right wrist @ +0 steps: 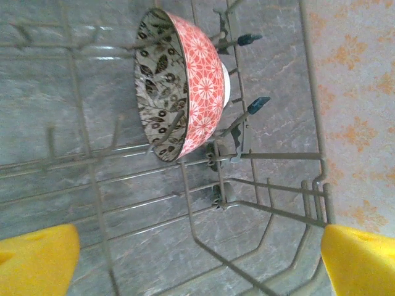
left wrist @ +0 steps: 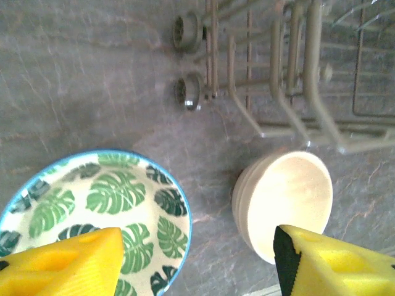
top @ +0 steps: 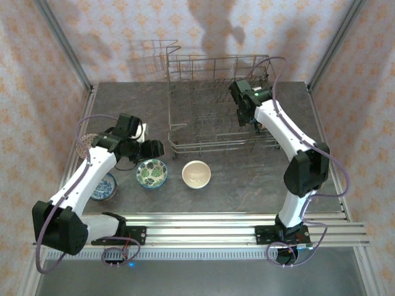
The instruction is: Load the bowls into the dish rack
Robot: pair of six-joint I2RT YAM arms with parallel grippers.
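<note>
Inside the grey wire dish rack (top: 213,147), toward its right end: one pinkish-red floral ceramic bowl (right wrist: 182,83), standing on edge and leaning among the upright tines. The right hand (right wrist: 197,259) hangs above it, yellow pads spread wide, touching nothing.

On the grey marbled surface (top: 247,179), just in front of the rack: a green leaf-patterned ceramic bowl (left wrist: 92,216) and a plain cream ceramic bowl (left wrist: 287,206), both upright and a little apart. A blue patterned bowl (top: 105,187) sits partly under the left arm.

The left hand (left wrist: 197,265) hovers over the gap between the green and cream bowls, pads apart, nothing between them.

Handling, by judgement: glazed ceramic, so rigid, brittle and slick, with some weight for its size. A knock against the wire could chip it. Best hold is likely across the rim, one pad inside the wall and one outside, squeezed firmly so the bowl cannot swing. The rounded outside gives little purchase. The cream bowl's rim is fully exposed and looks the easier pick.
</note>
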